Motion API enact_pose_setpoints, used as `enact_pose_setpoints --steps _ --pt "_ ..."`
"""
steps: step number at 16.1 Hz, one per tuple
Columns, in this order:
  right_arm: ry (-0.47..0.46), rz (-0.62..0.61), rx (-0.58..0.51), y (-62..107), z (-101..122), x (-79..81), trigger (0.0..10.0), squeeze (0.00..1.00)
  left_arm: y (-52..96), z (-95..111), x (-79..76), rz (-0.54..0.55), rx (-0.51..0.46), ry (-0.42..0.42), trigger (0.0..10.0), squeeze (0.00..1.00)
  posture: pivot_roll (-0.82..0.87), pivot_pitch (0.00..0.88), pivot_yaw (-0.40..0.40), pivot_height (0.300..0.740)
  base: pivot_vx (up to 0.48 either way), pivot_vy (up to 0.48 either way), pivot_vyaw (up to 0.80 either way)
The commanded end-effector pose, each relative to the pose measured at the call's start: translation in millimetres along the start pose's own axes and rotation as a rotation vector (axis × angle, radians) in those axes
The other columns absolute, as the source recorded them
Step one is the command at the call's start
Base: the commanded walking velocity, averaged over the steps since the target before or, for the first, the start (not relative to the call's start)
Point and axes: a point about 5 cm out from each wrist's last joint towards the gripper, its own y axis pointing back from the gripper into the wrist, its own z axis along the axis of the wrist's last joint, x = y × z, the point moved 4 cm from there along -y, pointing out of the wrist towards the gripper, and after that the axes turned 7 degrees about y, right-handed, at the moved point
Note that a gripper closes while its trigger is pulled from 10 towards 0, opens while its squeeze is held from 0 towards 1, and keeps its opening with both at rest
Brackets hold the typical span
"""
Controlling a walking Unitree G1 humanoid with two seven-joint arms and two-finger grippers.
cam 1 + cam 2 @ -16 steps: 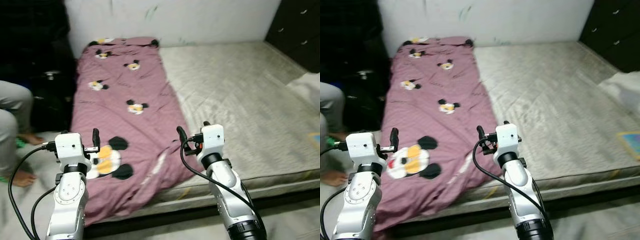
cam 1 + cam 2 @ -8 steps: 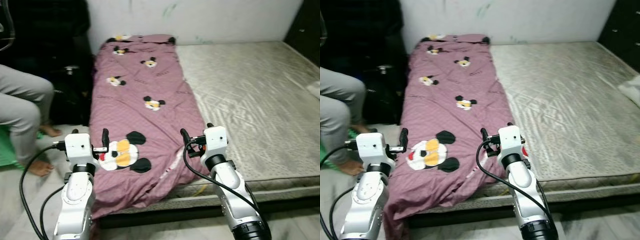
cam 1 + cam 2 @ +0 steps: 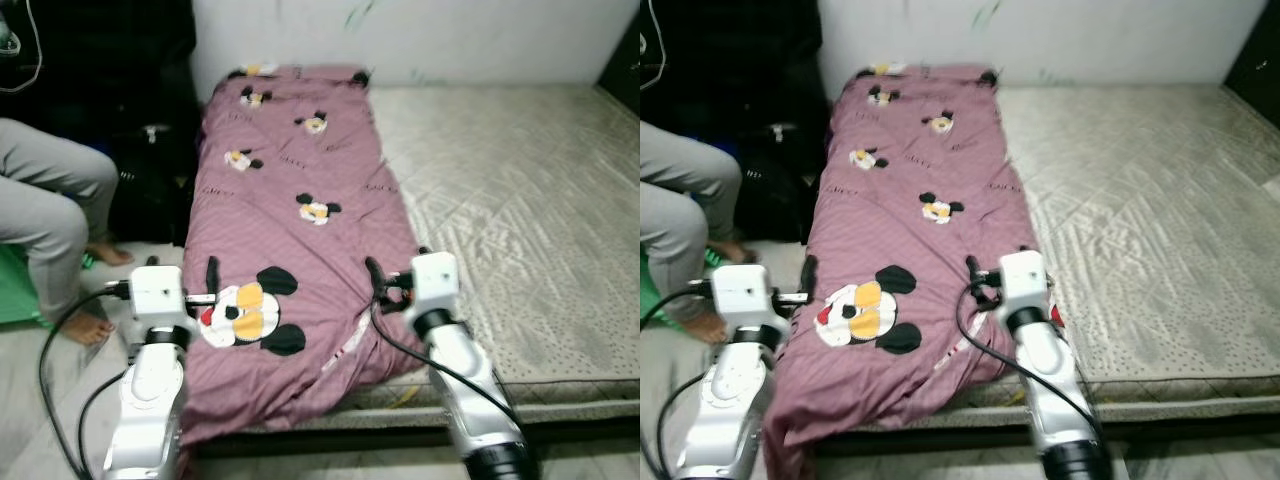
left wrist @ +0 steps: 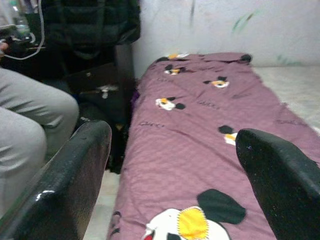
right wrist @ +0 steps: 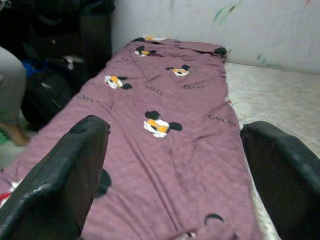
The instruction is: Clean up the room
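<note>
A long purple blanket (image 3: 290, 210) printed with cartoon mice lies along the left side of a bare grey mattress (image 3: 520, 200), its near end drooping over the bed's front edge. My left gripper (image 3: 205, 282) hovers above the blanket's near left edge, open with nothing between its fingers. My right gripper (image 3: 385, 277) hangs over the blanket's near right edge, also open and holding nothing. In the left wrist view the blanket (image 4: 200, 130) stretches away between the two black fingers (image 4: 75, 170). In the right wrist view the blanket (image 5: 170, 115) runs toward the wall.
A person sits to the left of the bed, grey-trousered legs (image 3: 50, 200) and a bare foot (image 3: 82, 325) on the floor. A black bag (image 3: 150, 170) stands between the person and the bed. A white wall (image 3: 450, 35) backs the mattress.
The camera has turned left, so the bed and blanket sit further right in the picture and more of the person shows. Both arms keep the same raised pose, grippers still open.
</note>
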Motion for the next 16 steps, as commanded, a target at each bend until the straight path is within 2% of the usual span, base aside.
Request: enact_pose_setpoints --steps 1,4,12,16 --pt "0.005 -0.021 0.01 0.9 -1.9 -8.7 10.0 0.0 -0.7 2.6 -4.9 -0.015 -0.011 0.007 10.0 0.0 -0.02 0.046 0.03 0.74 0.337 0.0 0.0" --pt "0.005 -0.024 0.01 0.3 -1.8 -8.9 10.0 0.0 -1.1 3.1 -4.2 -0.007 -0.014 0.004 10.0 0.0 -0.02 0.046 0.031 0.74 0.293 0.0 0.0" --pt "-0.006 -0.028 0.027 0.6 -5.1 -9.7 10.0 0.0 -0.9 3.8 -2.8 0.016 -0.018 0.006 10.0 0.0 -0.02 0.048 0.028 0.74 0.0 0.0 0.0" --pt "-0.004 -0.038 0.03 2.3 -5.5 -13.2 10.0 0.0 3.6 4.2 1.2 0.028 -0.012 -0.004 10.0 0.0 -0.02 0.055 0.028 0.74 0.0 0.0 -0.75"
